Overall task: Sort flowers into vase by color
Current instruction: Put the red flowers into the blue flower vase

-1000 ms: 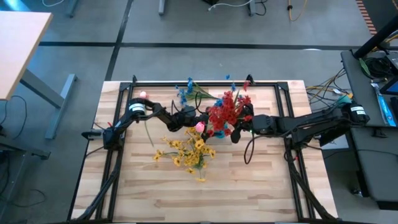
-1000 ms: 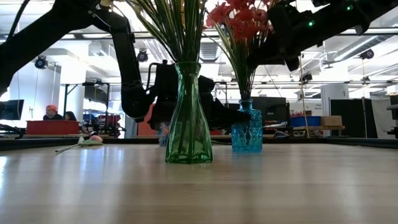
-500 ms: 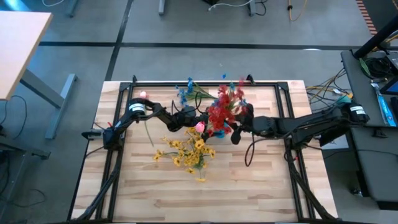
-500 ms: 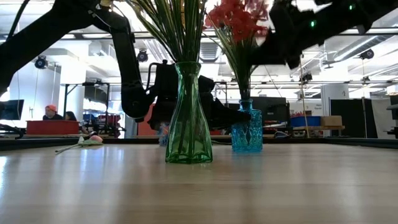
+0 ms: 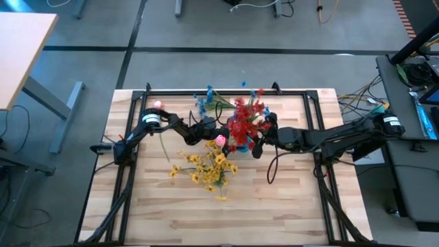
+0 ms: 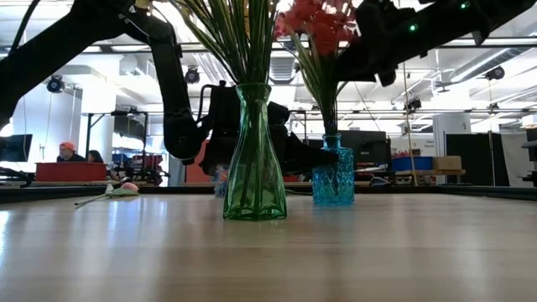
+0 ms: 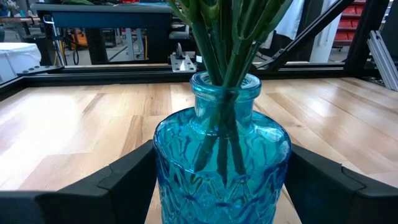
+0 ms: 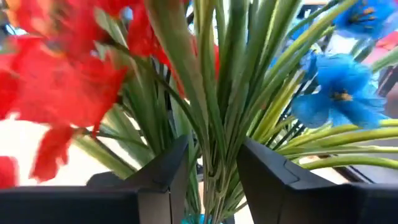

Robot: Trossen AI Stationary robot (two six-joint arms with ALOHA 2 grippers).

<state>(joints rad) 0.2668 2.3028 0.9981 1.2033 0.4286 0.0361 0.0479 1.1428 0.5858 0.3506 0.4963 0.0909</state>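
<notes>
The red flowers [image 5: 245,120] are a bunch of artificial sprigs with small clustered scarlet blooms on thin green stems, and they stand in a blue glass vase [image 7: 221,163] with a patterned, faceted body and a short round neck, set near the middle of the wooden table [image 5: 274,206], toward its far side. In the low view the stems rise from this vase's mouth and fan upward to the red heads [image 6: 317,18]. Nearer the camera stands a green glass vase [image 6: 254,159] with a narrow waist and flared foot, packed with green stems; from above its yellow flowers [image 5: 208,167] spread out over the table's centre. Blue flowers [image 5: 204,101] lie at the far edge of the table, and a single pink bud [image 6: 128,188] on a thin stem lies flat on the left part of the table, well apart from the vases. The left gripper [image 7: 217,186] is low at table level, its two dark fingers [image 7: 127,180] spread wide on either side of the blue vase's body; whether they touch the glass cannot be told. The left arm reaches in from the table's left side. The right gripper [image 8: 211,168] is up high among the red bunch, its fingers [image 8: 163,171] a little apart with green stems running between them; the right arm stretches in level from the right side.
</notes>
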